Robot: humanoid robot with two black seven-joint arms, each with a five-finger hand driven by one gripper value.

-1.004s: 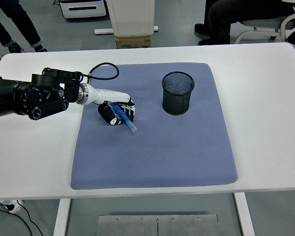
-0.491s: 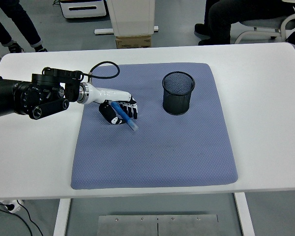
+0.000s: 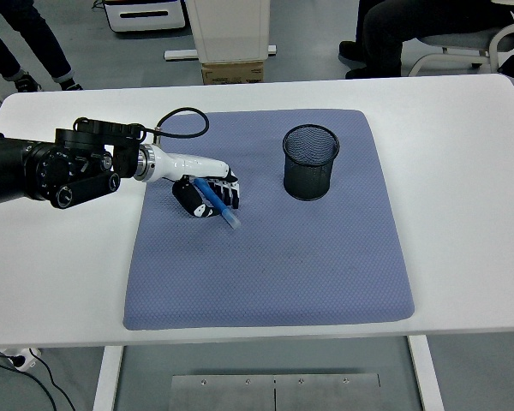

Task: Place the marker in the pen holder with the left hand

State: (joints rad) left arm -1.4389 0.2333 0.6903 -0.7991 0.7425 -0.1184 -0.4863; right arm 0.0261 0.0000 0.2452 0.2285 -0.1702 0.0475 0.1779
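While the white worktop (image 3: 463, 171) is carrying the blue mat (image 3: 274, 257), we are seeing the mesh pen holder (image 3: 310, 162) standing at three o'clock of our left hand (image 3: 207, 194), whose fingers are pinching the blue marker (image 3: 216, 202); we should be lifting it clear and tipping it upright before lowering.

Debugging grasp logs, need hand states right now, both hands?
Left hand: closed on the blue marker, over the mat, left of the pen holder.
Right hand: not in view.

- White table (image 3: 463, 154); grey floor (image 3: 137, 51) beyond
- Cardboard box (image 3: 232, 72) under a white stand (image 3: 227, 30)
- White chair (image 3: 488, 47) top right; seated person (image 3: 411, 26)
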